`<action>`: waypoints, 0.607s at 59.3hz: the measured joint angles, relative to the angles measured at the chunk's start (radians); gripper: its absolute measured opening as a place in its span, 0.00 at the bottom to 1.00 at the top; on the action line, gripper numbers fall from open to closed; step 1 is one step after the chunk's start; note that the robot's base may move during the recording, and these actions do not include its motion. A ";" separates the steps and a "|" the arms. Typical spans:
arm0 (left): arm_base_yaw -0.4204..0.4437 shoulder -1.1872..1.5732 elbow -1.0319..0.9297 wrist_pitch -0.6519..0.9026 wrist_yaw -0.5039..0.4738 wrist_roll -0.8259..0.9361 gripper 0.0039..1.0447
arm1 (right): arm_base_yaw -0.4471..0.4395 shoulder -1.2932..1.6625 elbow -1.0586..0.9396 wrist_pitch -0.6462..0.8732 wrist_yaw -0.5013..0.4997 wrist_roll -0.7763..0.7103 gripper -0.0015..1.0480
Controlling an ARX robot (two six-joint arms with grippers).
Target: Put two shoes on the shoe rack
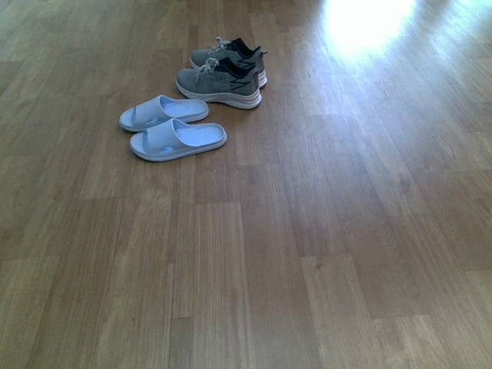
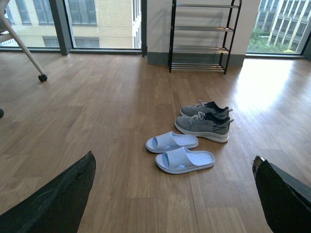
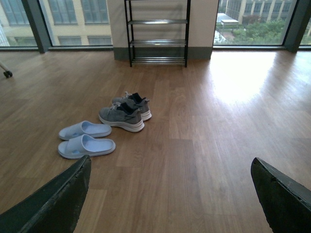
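Two grey knit sneakers [image 1: 223, 77] [image 2: 204, 121] [image 3: 124, 112] stand side by side on the wood floor, with two pale blue slides [image 1: 173, 131] [image 2: 180, 151] [image 3: 85, 139] just in front of them. The black shoe rack [image 2: 201, 36] [image 3: 158, 34] with chrome bar shelves stands against the far wall, between the windows. My left gripper [image 2: 174, 167] is open, well short of the slides, nothing between its fingers [image 2: 58, 199]. My right gripper [image 3: 170, 170] is open too, over bare floor to the right of the shoes. Neither arm shows in the front view.
A white chair leg with a castor [image 2: 43, 76] [image 3: 7, 74] stands at the far left near the window. Bright glare from the windows lies on the floor [image 1: 369, 23] right of the sneakers. Wide wood floor stretches between the shoes and the rack.
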State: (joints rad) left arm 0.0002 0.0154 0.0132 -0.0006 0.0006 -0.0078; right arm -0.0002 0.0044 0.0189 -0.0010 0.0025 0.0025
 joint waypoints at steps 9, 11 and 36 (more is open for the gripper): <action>0.000 0.000 0.000 0.000 0.000 0.000 0.91 | 0.000 0.000 0.000 0.000 0.000 0.000 0.91; 0.000 0.000 0.000 0.000 0.000 0.000 0.91 | 0.000 0.000 0.000 0.000 0.000 0.000 0.91; 0.000 0.000 0.000 0.000 0.000 0.000 0.91 | 0.000 0.000 0.000 0.000 0.000 0.000 0.91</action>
State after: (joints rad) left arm 0.0002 0.0154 0.0132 -0.0006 0.0002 -0.0078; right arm -0.0002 0.0044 0.0189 -0.0010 0.0029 0.0025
